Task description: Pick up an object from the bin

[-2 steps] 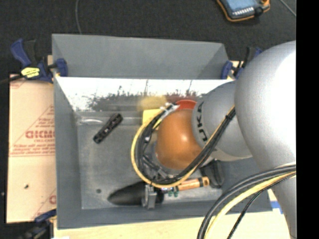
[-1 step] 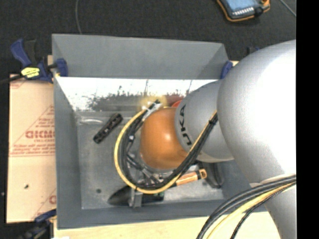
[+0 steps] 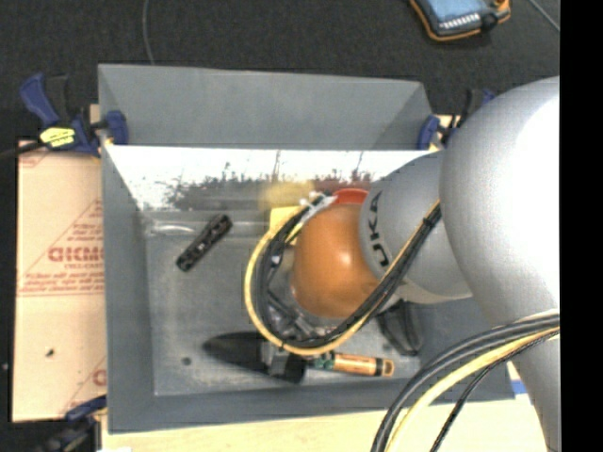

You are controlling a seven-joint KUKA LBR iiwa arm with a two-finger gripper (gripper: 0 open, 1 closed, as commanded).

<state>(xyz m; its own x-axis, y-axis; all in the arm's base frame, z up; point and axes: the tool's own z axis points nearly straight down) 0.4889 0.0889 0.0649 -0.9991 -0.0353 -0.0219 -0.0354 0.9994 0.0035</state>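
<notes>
Claw (image 3: 285,358) (low down) sits between black wedge (image 3: 234,348) and orange tube (image 3: 364,366)

One grey bin (image 3: 127,299), six loose items visible in it:
- one black flat strip with holes (image 3: 203,242)
- one black pointed piece (image 3: 236,348)
- one orange-brown cylinder (image 3: 363,366)
- one yellow thing (image 3: 281,219), partly hidden
- one red thing (image 3: 350,196), partly hidden
- one dark piece (image 3: 400,330), kind unclear

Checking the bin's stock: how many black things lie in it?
3: a bar at upper left, a pointed piece at the bottom, a lump at right under the arm. The arm may hide others.
</notes>
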